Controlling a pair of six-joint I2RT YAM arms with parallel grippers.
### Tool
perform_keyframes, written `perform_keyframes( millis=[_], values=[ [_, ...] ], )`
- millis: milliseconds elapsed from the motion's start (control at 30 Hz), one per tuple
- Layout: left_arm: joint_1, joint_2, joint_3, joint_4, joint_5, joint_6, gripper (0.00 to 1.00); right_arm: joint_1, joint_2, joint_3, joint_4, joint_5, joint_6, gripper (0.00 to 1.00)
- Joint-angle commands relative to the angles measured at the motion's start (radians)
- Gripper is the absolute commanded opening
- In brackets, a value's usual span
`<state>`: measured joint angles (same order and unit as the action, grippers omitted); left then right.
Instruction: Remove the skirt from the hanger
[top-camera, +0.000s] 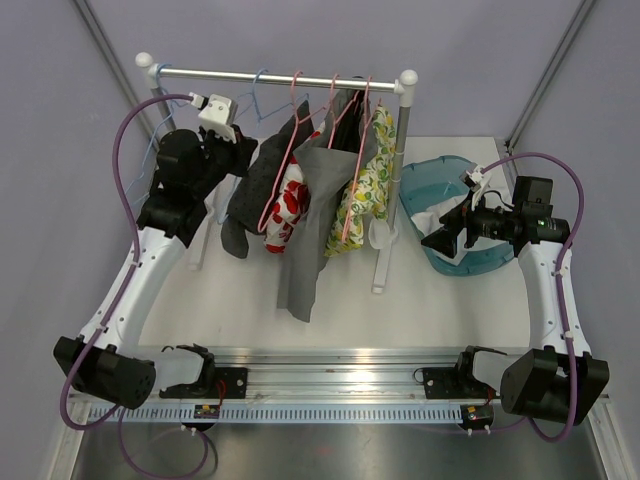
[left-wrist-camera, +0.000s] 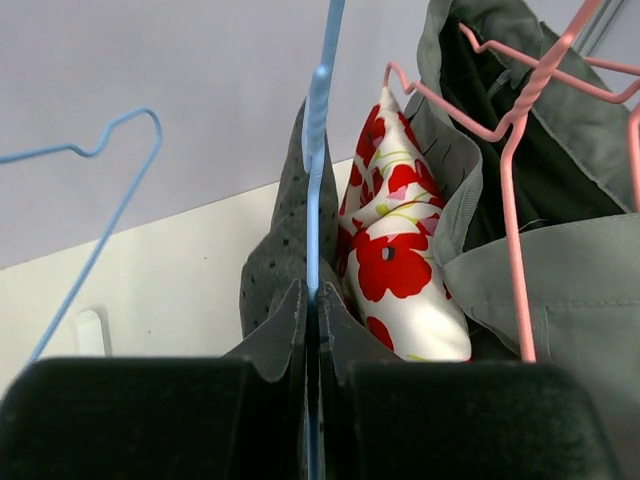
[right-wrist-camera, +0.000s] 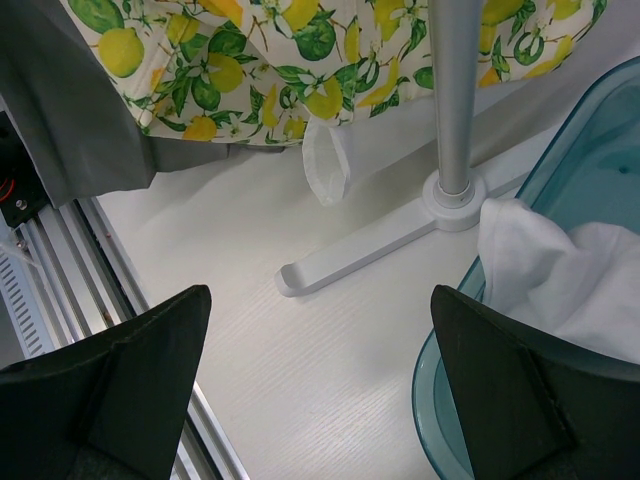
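The skirt (left-wrist-camera: 268, 270), dark grey with small dots, hangs on the blue hanger (left-wrist-camera: 318, 150) at the left end of the rail (top-camera: 280, 78), just beside a red poppy-print garment (left-wrist-camera: 395, 250). The left gripper (left-wrist-camera: 312, 300) is pressed together on the hanger's wire, with the skirt's fabric draped just past its fingertips; whether any cloth is caught in the pinch I cannot tell.

Risks, as I judge them:
- The grip is on thin, smooth wire. A pull could let it slide or twist between the fingers, and the hanger would swing back.
- If cloth is pinched with the wire, the skirt cannot slide free and may drag the hanger along.
- The poppy-print garment and the pink hangers (left-wrist-camera: 515, 150) crowd the right side. A sideways pull could snag them or knock them along the rail.
- An empty blue hanger (left-wrist-camera: 110, 170) hangs to the left and could tangle with the one held.
- A hard tug could tip the light rack on the tabletop (right-wrist-camera: 300, 400).

The right gripper (right-wrist-camera: 320, 300) is spread wide and holds nothing, well above the tabletop over the near side of the teal bin (right-wrist-camera: 590, 150), well apart from the skirt. Until it reaches in, nothing takes hold of the fabric.
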<state>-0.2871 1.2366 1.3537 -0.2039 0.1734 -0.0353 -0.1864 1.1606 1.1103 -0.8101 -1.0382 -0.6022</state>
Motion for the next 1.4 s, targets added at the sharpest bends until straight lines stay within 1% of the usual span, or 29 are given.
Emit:
perform_keyframes(
  millis=[0,167,200,233,333,367,467,533,600,633,733,767,800,833,867,967,1167,1367],
  values=[
    [0.003,-0.023,-0.028,0.087,-0.002,0.000,0.00,-0.004,-0.015,0.013,0.003,-0.005,-0.015,0.99],
    [0.003,-0.022,-0.042,0.095,0.029,0.003,0.01,-0.004,-0.016,0.013,0.000,-0.003,-0.016,1.00],
    [0.003,-0.022,-0.042,0.103,0.031,0.002,0.05,-0.004,-0.015,0.013,0.002,-0.003,-0.016,1.00],
    [0.003,-0.020,-0.042,0.103,0.037,0.002,0.19,-0.004,-0.016,0.013,0.002,-0.005,-0.016,0.99],
    [0.003,0.003,-0.002,0.078,0.055,0.014,0.31,-0.004,-0.015,0.013,0.002,-0.005,-0.016,1.00],
    [0.003,0.024,0.027,0.055,0.057,0.021,0.41,-0.004,-0.015,0.013,0.002,-0.005,-0.018,0.99],
    [0.003,0.056,0.062,0.025,0.049,0.029,0.48,-0.004,-0.018,0.013,0.000,-0.002,-0.019,0.99],
    [0.003,0.083,0.081,0.003,0.041,0.070,0.48,-0.002,-0.019,0.013,0.002,-0.002,-0.019,0.99],
    [0.003,0.099,0.088,-0.012,0.031,0.081,0.48,-0.002,-0.021,0.013,-0.003,-0.003,-0.021,1.00],
    [0.003,0.106,0.090,-0.015,0.032,0.089,0.47,-0.004,-0.019,0.013,-0.001,-0.002,-0.021,0.99],
    [0.003,0.118,0.088,-0.023,0.029,0.095,0.33,-0.004,-0.016,0.013,-0.003,-0.003,-0.021,1.00],
    [0.003,0.118,0.088,-0.022,0.020,0.098,0.26,-0.004,-0.016,0.013,-0.003,-0.003,-0.022,1.00],
    [0.003,0.116,0.087,-0.019,0.014,0.100,0.09,-0.004,-0.016,0.014,-0.004,-0.003,-0.024,1.00],
    [0.003,0.107,0.081,-0.008,0.006,0.089,0.03,-0.004,-0.016,0.014,-0.008,-0.003,-0.024,1.00],
    [0.003,0.097,0.071,0.021,-0.017,0.083,0.00,-0.002,-0.018,0.014,-0.006,-0.002,-0.024,0.99],
    [0.002,0.051,0.059,0.067,-0.043,0.075,0.00,-0.004,-0.021,0.014,-0.006,0.000,-0.024,0.99],
    [0.002,-0.021,0.113,0.075,-0.101,0.057,0.00,-0.004,-0.021,0.016,-0.008,-0.002,-0.024,0.99],
    [0.003,-0.081,0.127,0.068,-0.120,0.041,0.00,-0.004,-0.027,0.016,-0.006,-0.002,-0.025,0.99]
  ],
)
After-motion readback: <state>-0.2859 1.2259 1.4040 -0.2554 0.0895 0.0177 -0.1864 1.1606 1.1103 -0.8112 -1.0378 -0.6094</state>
